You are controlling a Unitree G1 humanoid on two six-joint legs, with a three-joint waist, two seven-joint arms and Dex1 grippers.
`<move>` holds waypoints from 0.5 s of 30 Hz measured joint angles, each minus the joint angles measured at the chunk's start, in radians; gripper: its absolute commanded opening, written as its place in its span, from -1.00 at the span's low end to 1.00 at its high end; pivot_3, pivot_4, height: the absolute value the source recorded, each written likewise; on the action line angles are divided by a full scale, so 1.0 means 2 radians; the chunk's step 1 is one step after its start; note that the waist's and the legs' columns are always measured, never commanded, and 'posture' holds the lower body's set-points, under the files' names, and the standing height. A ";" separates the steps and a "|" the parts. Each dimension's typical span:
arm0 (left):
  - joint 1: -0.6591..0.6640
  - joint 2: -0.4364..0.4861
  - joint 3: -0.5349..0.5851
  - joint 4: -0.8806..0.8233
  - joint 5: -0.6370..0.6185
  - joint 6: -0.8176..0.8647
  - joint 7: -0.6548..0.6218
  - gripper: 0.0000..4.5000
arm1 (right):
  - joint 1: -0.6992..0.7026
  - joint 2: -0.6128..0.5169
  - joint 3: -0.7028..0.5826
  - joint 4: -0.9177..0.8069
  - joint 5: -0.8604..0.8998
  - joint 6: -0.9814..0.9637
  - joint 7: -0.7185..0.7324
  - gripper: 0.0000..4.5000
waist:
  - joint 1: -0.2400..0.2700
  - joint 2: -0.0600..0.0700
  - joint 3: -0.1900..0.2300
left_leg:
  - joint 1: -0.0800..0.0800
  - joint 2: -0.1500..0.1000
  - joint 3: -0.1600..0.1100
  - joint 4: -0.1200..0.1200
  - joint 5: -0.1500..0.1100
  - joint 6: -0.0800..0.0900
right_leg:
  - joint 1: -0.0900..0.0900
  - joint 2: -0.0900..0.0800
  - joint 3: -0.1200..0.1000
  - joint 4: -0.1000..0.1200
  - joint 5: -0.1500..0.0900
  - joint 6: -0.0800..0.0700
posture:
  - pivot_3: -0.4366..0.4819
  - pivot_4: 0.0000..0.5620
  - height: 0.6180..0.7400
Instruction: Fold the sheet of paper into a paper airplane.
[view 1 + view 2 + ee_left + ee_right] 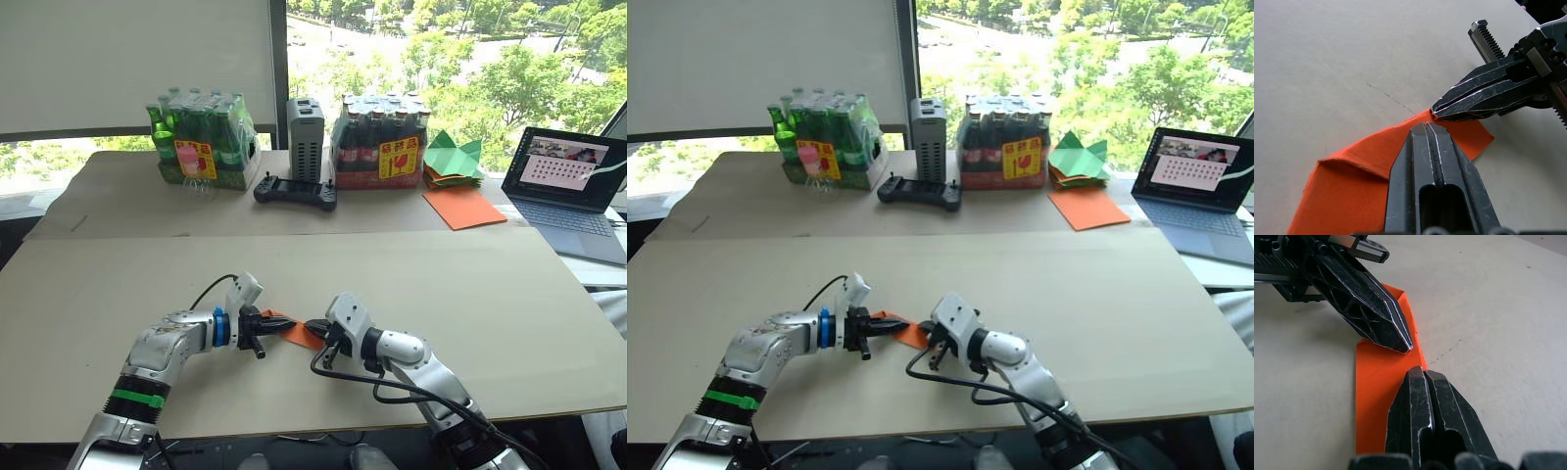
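I see the wide pale table (490, 294) with the folded orange sheet of paper (297, 333) lying flat near its front edge, squarely between my two arms. The left gripper (1426, 128) has its fingers pressed together, tips resting on the paper's folded edge. The right gripper (1422, 374) is likewise pinched closed, its tips on the same edge from the opposite side. The two tips nearly meet at one corner of the fold; whether paper sits between either pair I cannot tell.
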 measured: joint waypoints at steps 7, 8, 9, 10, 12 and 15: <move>0.000 -0.005 0.000 0.000 0.000 0.001 0.002 -1.00 | 0.000 -0.005 0.001 -0.003 -0.001 0.000 0.002 -0.98 | 0.000 0.000 0.000 | 0.000 0.000 0.000 0.000 0.000 0.000 | 0.000 0.000 0.000 0.000 0.000 0.000 | -0.05 -0.47 1.00; 0.000 -0.006 0.000 0.000 0.000 0.001 0.003 -1.00 | 0.000 -0.007 0.002 -0.004 -0.001 0.000 0.002 -0.98 | 0.000 0.000 0.000 | 0.000 0.000 0.000 0.000 0.000 0.000 | 0.000 0.000 0.000 0.000 0.000 0.000 | -0.05 -0.47 1.00; 0.000 -0.007 0.000 0.000 0.000 0.001 0.003 -1.00 | 0.000 -0.008 0.003 -0.005 -0.002 0.000 0.002 -0.98 | 0.000 0.000 0.000 | 0.000 0.000 0.000 0.000 0.000 0.000 | 0.000 0.000 0.000 0.000 0.000 0.000 | -0.05 -0.47 1.00; 0.000 -0.008 -0.001 0.000 0.000 0.000 0.004 -1.00 | 0.001 -0.009 0.003 -0.006 -0.002 0.000 0.003 -0.98 | 0.000 0.000 0.000 | 0.000 0.000 0.000 0.000 0.000 0.000 | 0.000 0.000 0.000 0.000 0.000 0.000 | -0.05 -0.47 1.00; -0.002 -0.012 -0.001 0.002 0.001 0.000 0.005 -1.00 | 0.002 -0.009 0.004 -0.007 -0.002 0.000 0.003 -0.98 | 0.000 0.000 0.000 | 0.000 0.000 0.000 0.000 0.000 0.000 | 0.000 0.000 0.000 0.000 0.000 0.000 | -0.05 -0.47 1.00; -0.004 -0.019 -0.002 0.010 0.002 -0.003 0.009 -1.00 | 0.003 -0.010 0.005 -0.009 -0.002 0.000 0.003 -0.98 | 0.000 0.000 0.000 | 0.000 0.000 0.000 0.000 0.000 0.000 | 0.000 0.000 0.000 0.000 0.000 0.000 | -0.05 -0.47 1.00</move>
